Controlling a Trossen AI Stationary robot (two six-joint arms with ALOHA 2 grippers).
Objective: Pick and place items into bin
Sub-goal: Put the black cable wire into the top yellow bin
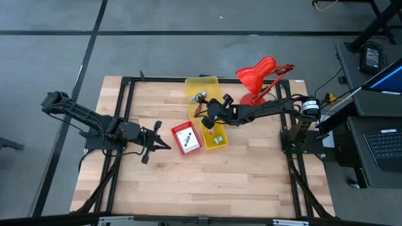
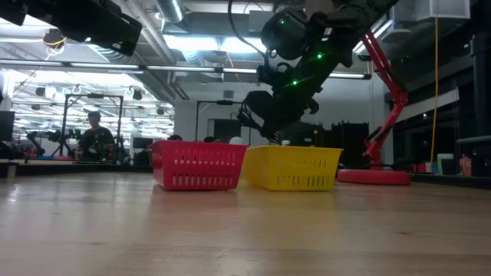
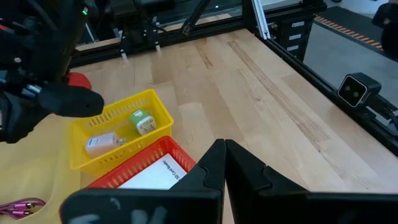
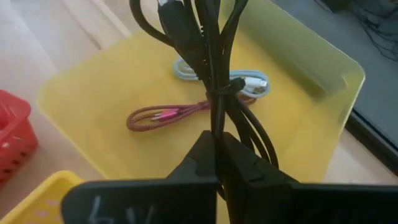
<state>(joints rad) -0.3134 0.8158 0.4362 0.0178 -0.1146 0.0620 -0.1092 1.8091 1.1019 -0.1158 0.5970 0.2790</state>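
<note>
Black cable point(image 4: 210, 50), where is it right now?

Pinched tight in the fingers of the right gripper point(image 4: 214, 140), as a tied bundle hanging in the air. It is in no basket yet.

What lies beneath it?

A flat yellow tray point(image 4: 112, 74). A dark red cord point(image 4: 165, 116) and a pale blue cable point(image 4: 249, 84) lie loose on it, so I judge those two are already placed.

And where do the other things go?

From the right gripper, seen from above, a small yellow basket point(image 3: 118, 109) sits at about 6 o'clock and a red basket point(image 3: 149, 149) at about 7 o'clock, side by side on the bench point(image 1: 251, 182).

Anything in them already?

Yes. The yellow basket holds a green piece point(image 3: 142, 121) and a small white plug-like item point(image 3: 102, 144). The red one holds a white printed packet point(image 3: 152, 179).

So how far along?

Nearly done, I'd say: five things binned, counting the two on the tray, and the last one in hand.

The other arm?

The left gripper point(image 3: 224, 146) waits at 9 o'clock of the red basket, its fingers closed on nothing.
</note>
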